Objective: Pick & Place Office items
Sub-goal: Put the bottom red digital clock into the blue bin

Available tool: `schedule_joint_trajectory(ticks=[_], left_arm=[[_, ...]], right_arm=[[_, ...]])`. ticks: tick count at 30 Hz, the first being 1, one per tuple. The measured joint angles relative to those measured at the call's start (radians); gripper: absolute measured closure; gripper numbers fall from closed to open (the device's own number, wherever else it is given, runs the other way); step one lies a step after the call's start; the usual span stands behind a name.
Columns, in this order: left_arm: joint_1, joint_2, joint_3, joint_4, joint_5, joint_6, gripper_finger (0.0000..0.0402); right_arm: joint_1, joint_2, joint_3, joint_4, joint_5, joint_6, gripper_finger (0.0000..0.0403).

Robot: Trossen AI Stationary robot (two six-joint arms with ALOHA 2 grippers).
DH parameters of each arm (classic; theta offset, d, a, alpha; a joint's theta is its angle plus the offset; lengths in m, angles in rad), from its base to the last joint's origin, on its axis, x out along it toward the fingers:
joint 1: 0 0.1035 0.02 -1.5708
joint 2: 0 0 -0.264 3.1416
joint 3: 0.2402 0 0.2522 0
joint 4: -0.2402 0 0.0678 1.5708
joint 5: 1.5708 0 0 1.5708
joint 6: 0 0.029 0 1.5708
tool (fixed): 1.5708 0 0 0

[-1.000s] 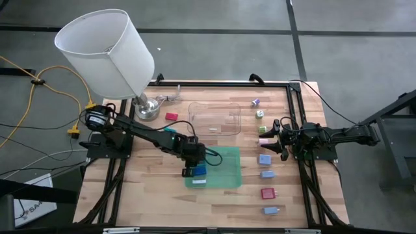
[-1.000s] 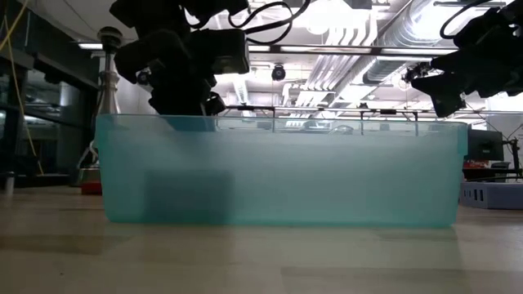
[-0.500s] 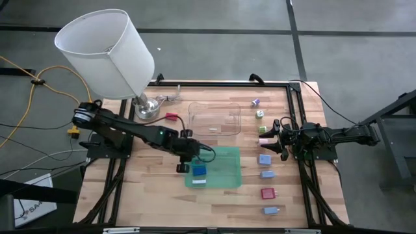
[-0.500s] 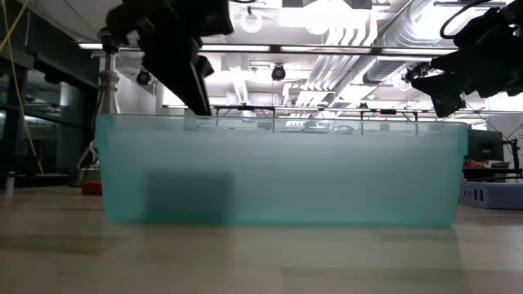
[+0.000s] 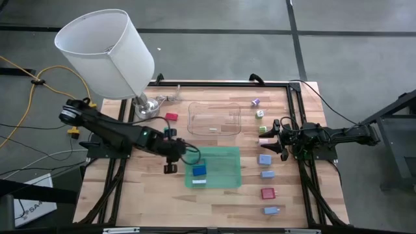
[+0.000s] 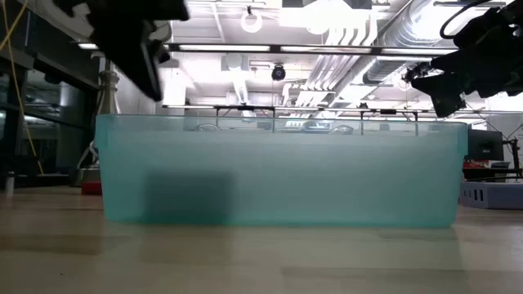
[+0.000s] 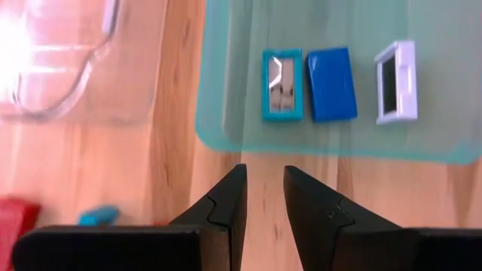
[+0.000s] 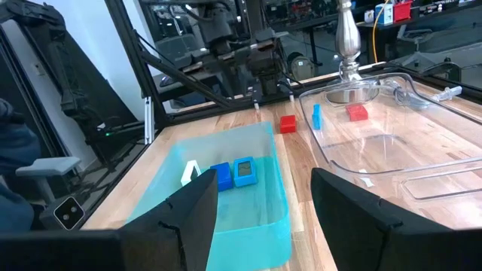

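Observation:
My left gripper (image 5: 170, 168) hangs over bare wood just left of the green translucent tray (image 5: 224, 170). Its fingers (image 7: 263, 175) are a narrow gap apart and hold nothing. Three office items lie flat on the tray's floor at its left end: a teal block (image 7: 282, 85), a blue block (image 7: 332, 83) and a white block (image 7: 397, 81). My right gripper (image 5: 276, 137) waits open (image 8: 263, 218) at the table's right side, beside a column of small blocks, among them a blue one (image 5: 265, 158) and a red one (image 5: 268, 192).
A clear plastic tray (image 5: 214, 118) lies beyond the green one. A red block (image 5: 171, 117) and a small teal block (image 7: 98, 217) lie on the wood near the lamp base (image 5: 148, 108). The lamp's white shade (image 5: 104, 52) overhangs the far left corner.
My left gripper has drawn back toward the table's left and risen, from above the green tray's left end to outside its left wall. The blue block stays lying in the tray. My right arm has kept still.

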Motion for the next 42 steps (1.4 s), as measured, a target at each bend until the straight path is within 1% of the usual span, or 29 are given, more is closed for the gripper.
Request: schedule_joint_trajectory(ticks=[5,9,13,16,20,25,31,37,39,42], left_arm=[[-0.06,-0.025,-0.051,0.003,-0.045,-0.094,0.0318],[-0.106,-0.028,-0.055,-0.001,-0.103,-0.103,0.0318],[-0.138,-0.028,-0.055,-0.041,-0.143,-0.131,0.0318],[-0.153,-0.028,-0.061,-0.064,-0.15,-0.163,0.0318],[-0.167,-0.028,-0.099,-0.066,-0.148,-0.184,0.0318],[-0.165,-0.027,-0.173,0.001,-0.103,-0.2,0.0318],[-0.14,-0.027,-0.246,0.063,-0.103,-0.197,0.0318],[-0.109,-0.027,-0.295,0.088,-0.116,-0.124,0.0318],[-0.093,-0.027,-0.3,0.085,-0.111,-0.119,0.0318],[-0.057,-0.027,-0.302,0.089,-0.092,-0.07,0.0311]], right_arm=[[0.0,0.0,0.0,0.0,0.0,0.0,0.0201],[0.0,0.0,0.0,0.0,0.0,0.0,0.0201],[0.0,0.0,0.0,0.0,0.0,0.0,0.0201],[0.0,0.0,0.0,0.0,0.0,0.0,0.0201],[0.0,0.0,0.0,0.0,0.0,0.0,0.0201],[0.0,0.0,0.0,0.0,0.0,0.0,0.0201],[0.0,0.0,0.0,0.0,0.0,0.0,0.0201],[0.0,0.0,0.0,0.0,0.0,0.0,0.0201],[0.0,0.0,0.0,0.0,0.0,0.0,0.0201],[0.0,0.0,0.0,0.0,0.0,0.0,0.0201]])
